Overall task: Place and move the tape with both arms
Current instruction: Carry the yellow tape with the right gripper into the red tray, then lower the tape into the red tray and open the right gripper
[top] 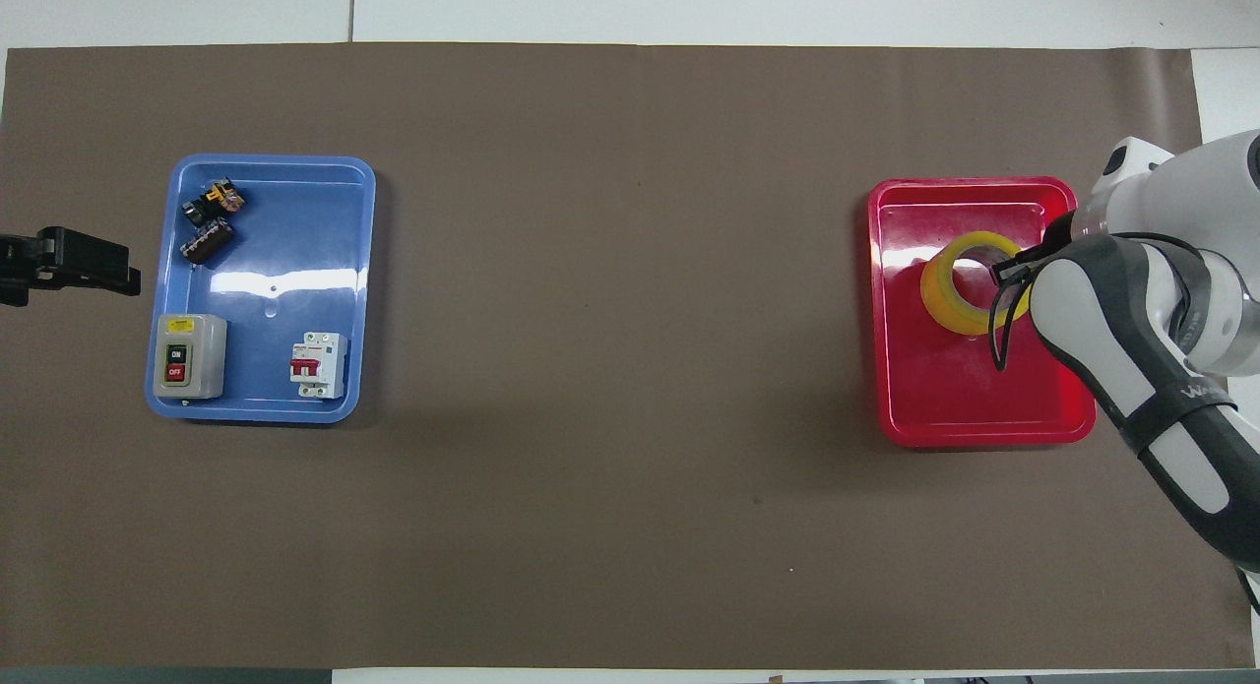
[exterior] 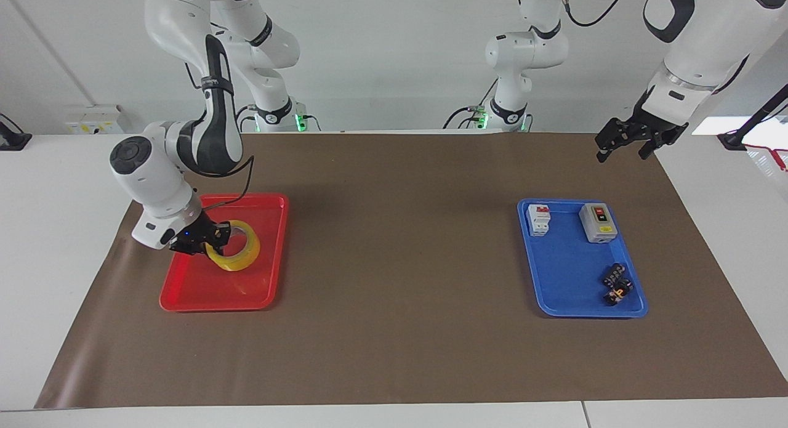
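Item: ring-shaped roll of translucent yellow packing tape [exterior: 236, 254], tilted, clamped by its rim in our right gripper [exterior: 206, 241], held over the shallow red plastic tray [exterior: 274, 246] at the right arm's end of the table; we cannot tell whether it touches the tray floor. We judge the coming move straight down, then release. Left gripper [exterior: 628, 140] waits, fingers spread, over the brown mat's edge, near the blue plastic tray [exterior: 557, 280]

Bright even light, sharp focus; white glare streaks on blue tray [top: 271, 282] and red tray [top: 906, 256].
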You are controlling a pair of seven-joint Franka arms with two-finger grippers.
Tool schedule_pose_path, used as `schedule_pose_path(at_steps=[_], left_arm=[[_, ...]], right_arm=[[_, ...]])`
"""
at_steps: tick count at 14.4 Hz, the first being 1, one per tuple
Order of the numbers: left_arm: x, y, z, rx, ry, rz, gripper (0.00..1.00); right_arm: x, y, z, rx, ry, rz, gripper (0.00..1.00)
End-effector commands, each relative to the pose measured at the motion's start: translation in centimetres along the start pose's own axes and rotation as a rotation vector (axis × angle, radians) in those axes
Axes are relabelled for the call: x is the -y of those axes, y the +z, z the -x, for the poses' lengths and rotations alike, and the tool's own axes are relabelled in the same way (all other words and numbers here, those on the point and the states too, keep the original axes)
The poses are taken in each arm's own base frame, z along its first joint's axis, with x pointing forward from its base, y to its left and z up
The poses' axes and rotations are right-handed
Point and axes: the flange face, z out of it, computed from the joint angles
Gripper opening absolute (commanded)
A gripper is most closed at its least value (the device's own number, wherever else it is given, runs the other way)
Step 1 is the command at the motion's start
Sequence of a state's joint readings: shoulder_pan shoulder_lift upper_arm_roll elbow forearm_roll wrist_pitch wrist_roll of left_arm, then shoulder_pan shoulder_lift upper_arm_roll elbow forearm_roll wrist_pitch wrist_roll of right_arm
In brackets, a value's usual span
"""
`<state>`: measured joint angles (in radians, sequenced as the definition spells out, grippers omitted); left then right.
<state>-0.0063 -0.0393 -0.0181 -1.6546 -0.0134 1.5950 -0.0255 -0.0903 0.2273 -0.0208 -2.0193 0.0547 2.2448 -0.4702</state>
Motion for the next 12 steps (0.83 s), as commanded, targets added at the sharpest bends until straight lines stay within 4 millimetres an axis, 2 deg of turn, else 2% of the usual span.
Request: schedule_pose_path(at_steps=[1,5,11,12], left_arm=[[0.2,-0.2,0.5,0.009,0.007,0.015,1.0],[0.2,-0.2,0.5,0.009,0.009,0.015,1.0],[0.2,-0.3,0.5,0.007,0.008,0.015,1.0],[0.2,-0.3,0.5,0.007,0.009,0.015,1.0]], right_arm=[[0.1,-0.2,1.8,-0.029,-0.034,-0.001,0.0],[0.5,1.1,2.7,-0.047,-0.043,0.014,0.0],[0.3,1.5,2.9,-0.049,-0.073,0.029,0.0],[0.4,1.8,3.1,-0.051,-0.071,0.03,0.09]])
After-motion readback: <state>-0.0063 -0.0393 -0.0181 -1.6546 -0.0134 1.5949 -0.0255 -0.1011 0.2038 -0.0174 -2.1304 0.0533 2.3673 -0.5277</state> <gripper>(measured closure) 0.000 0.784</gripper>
